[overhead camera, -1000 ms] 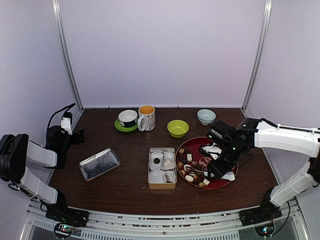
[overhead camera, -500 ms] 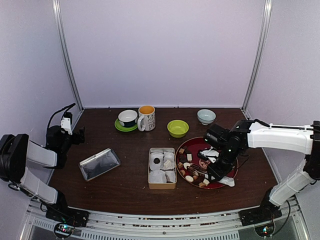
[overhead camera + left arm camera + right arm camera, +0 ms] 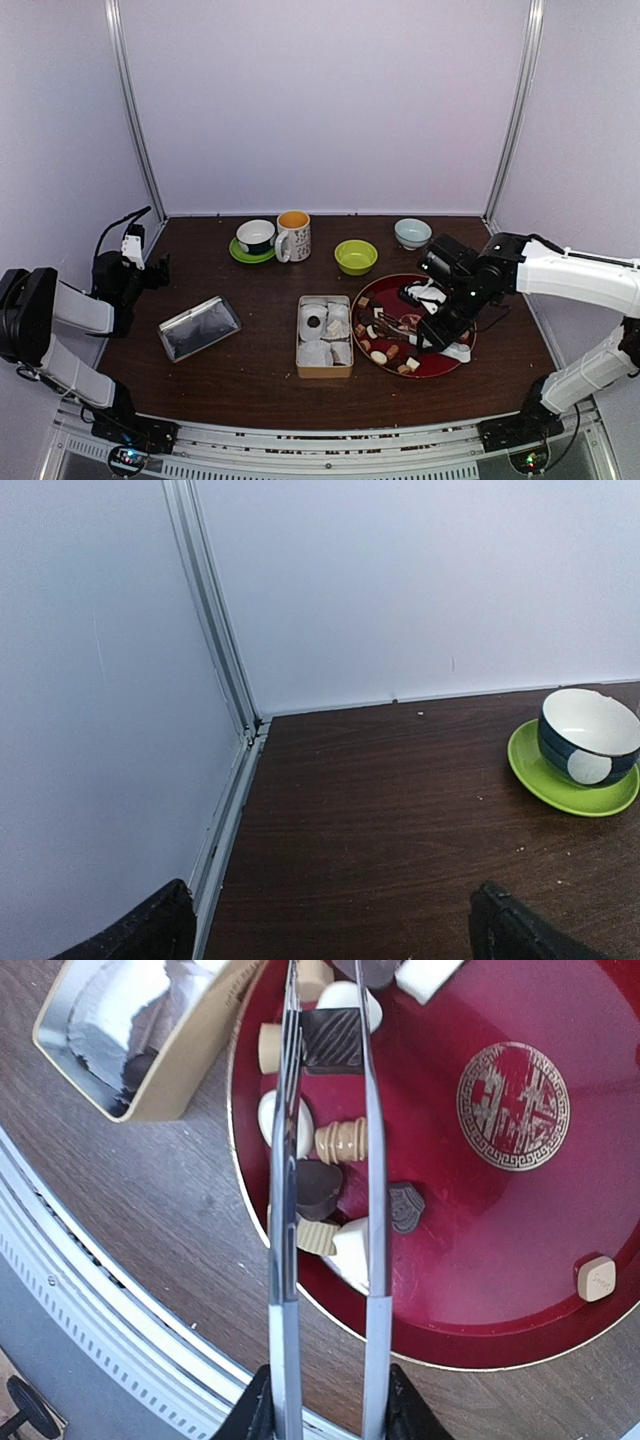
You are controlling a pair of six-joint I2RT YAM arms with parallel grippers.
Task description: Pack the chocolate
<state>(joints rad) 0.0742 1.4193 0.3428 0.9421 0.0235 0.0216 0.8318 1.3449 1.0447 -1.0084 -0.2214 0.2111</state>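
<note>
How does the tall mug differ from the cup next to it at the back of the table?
The mug is taller than the cup. The mug is white with small prints and orange inside; the cup is dark outside and white inside. The cup sits on a green saucer; the mug stands directly on the table. Both stand upright.

The tips of the tongs [image 3: 284,1210] ran out past the top edge of the right wrist view, which also cut off the box [image 3: 195,1055] and the red plate [image 3: 520,1230]. Of the left gripper [image 3: 330,935], only two dark fingertips [image 3: 145,928] showed. From above, the chocolate [image 3: 379,356] was too small to tell apart.
</note>
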